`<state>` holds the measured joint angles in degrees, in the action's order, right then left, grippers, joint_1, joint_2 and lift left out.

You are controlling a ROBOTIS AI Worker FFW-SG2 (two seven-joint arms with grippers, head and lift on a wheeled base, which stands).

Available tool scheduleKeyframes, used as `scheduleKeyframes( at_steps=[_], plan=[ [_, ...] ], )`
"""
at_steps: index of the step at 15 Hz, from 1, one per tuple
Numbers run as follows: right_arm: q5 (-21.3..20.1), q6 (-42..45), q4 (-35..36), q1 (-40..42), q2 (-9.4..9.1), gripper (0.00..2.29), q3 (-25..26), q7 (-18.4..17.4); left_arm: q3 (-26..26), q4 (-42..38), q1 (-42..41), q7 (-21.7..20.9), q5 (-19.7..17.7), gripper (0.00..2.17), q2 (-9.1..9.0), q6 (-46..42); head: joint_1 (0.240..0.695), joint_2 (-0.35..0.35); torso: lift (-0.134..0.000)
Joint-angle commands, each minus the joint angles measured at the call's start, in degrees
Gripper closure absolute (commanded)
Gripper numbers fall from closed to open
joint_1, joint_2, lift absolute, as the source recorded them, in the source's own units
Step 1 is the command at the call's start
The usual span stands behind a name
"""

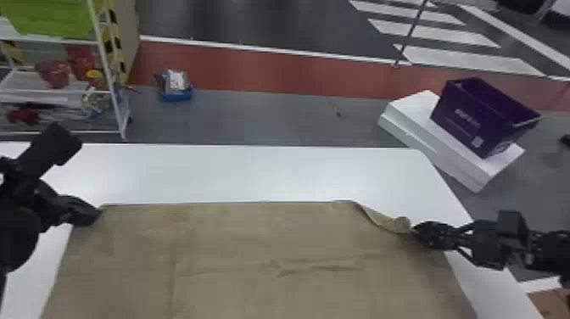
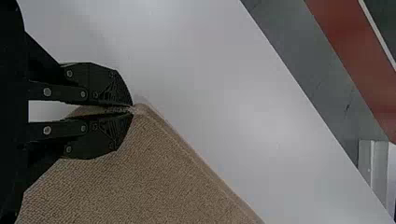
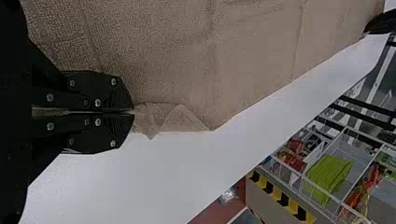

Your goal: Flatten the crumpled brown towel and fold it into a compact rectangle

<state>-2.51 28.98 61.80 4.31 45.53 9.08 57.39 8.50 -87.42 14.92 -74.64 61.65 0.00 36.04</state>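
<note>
A white table spreads out under the brown towel, with a band of tabletop beyond the towel's far edge and narrower, slanting margins along its left and right sides.

At the towel's far left corner, the left gripper has its fingers pinched together on the cloth, the tip of the corner caught between them. At the towel's right side, just nearer than its far right corner, the right gripper is closed on a gathered bit of edge; beside its fingertips a small flap is turned over, so the border there runs crooked.

Between the grippers the towel lies mostly flat, its far edge nearly straight, with creases across the middle and its near part running out of the head view's bottom.

Past the table, beyond the towel to the left, stands a white rack; a small blue box sits on the floor beside it. Beyond the towel to the right, a purple bin rests on white boxes.
</note>
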Motion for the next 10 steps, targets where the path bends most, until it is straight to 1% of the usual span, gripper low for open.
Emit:
scheduleKeyframes(
  at_steps=[1,2,4,6,9,10],
  plan=[
    [0.5,3.0,0.0,0.7,0.17,1.10,0.7,0.2,0.5,-4.3,-2.4,0.2,-0.8,1.02,-0.15,0.1,0.695,-0.241,-0.124],
    [0.7,4.6,0.3,1.4,0.17,1.10,1.1,0.4,1.3,-6.8,-3.9,-0.1,-1.4,1.02,-0.15,0.1,0.695,-0.239,-0.124],
    [0.7,6.6,0.8,2.9,0.96,1.10,2.4,1.7,2.2,-11.8,-7.0,-0.3,-3.0,1.02,-0.15,0.1,0.695,-0.231,-0.124],
    [0.7,7.8,1.7,4.8,1.31,1.10,4.1,3.3,4.8,-16.2,-10.4,-0.7,-5.9,1.02,-0.15,0.0,0.695,-0.230,-0.124],
    [0.8,8.7,1.7,6.2,2.37,1.10,5.9,4.7,6.5,-20.6,-13.6,-0.9,-8.1,1.02,-0.15,-0.4,0.695,-0.231,-0.124],
    [0.8,8.7,1.7,6.6,2.54,1.10,7.3,5.1,6.9,-21.4,-14.2,-0.9,-9.0,1.02,-0.15,-0.6,0.695,-0.235,-0.124]
  ],
)
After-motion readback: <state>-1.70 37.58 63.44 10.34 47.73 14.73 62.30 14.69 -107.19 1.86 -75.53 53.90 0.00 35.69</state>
